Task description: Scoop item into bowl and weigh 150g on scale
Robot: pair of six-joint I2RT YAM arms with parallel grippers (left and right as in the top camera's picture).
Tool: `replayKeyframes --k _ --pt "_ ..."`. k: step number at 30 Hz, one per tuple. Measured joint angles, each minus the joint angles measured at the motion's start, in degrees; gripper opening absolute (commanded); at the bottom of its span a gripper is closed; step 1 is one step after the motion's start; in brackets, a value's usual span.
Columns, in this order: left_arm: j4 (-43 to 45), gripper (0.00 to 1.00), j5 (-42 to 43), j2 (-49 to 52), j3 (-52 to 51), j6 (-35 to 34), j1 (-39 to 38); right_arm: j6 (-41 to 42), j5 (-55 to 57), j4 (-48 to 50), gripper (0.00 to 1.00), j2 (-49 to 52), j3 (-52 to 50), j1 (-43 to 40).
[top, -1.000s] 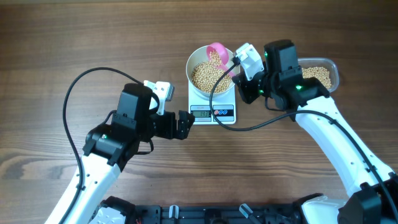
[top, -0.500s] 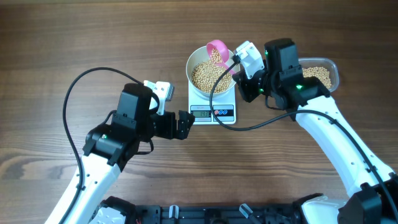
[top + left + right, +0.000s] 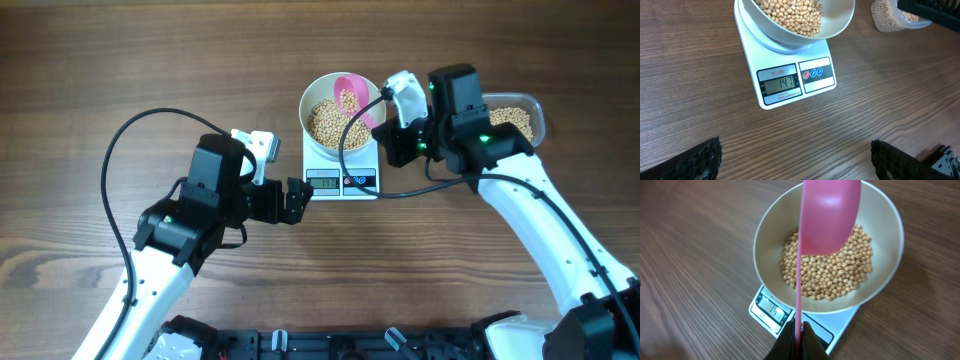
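Note:
The white bowl stands on the scale, partly filled with tan beans. In the left wrist view the scale's display reads 147. My right gripper is shut on the thin handle of a pink scoop. The scoop's cup hangs over the far right part of the bowl, with a few beans showing in it from overhead. The right wrist view shows the scoop above the beans. My left gripper is open above the table just left of the scale's front and holds nothing.
A clear plastic tub with more beans sits right of the scale, partly behind my right arm. A black cable loops from my right wrist down past the scale's front right corner. The table is dark wood.
The pink scoop has shifted slightly from the bowl's far rim toward its middle. The right wrist cable has risen slightly. The left arm has not moved.

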Motion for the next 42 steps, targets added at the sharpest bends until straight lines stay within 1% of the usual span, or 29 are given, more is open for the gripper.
replayKeyframes --k 5,28,35,42 --pt "0.0 1.0 0.0 0.0 0.0 0.0 0.0 0.7 -1.6 1.0 0.04 0.0 0.0 -1.6" --pt "0.0 1.0 0.0 0.0 0.0 0.0 0.0 0.6 -2.7 2.2 0.04 0.0 0.0 -1.7" --pt "0.0 1.0 0.0 0.0 0.0 0.0 0.0 -6.2 -2.6 2.2 0.04 0.0 0.0 -1.7" --pt "0.0 1.0 0.0 0.0 0.0 0.0 0.0 -10.3 -2.6 2.2 0.04 0.0 0.0 -1.7"
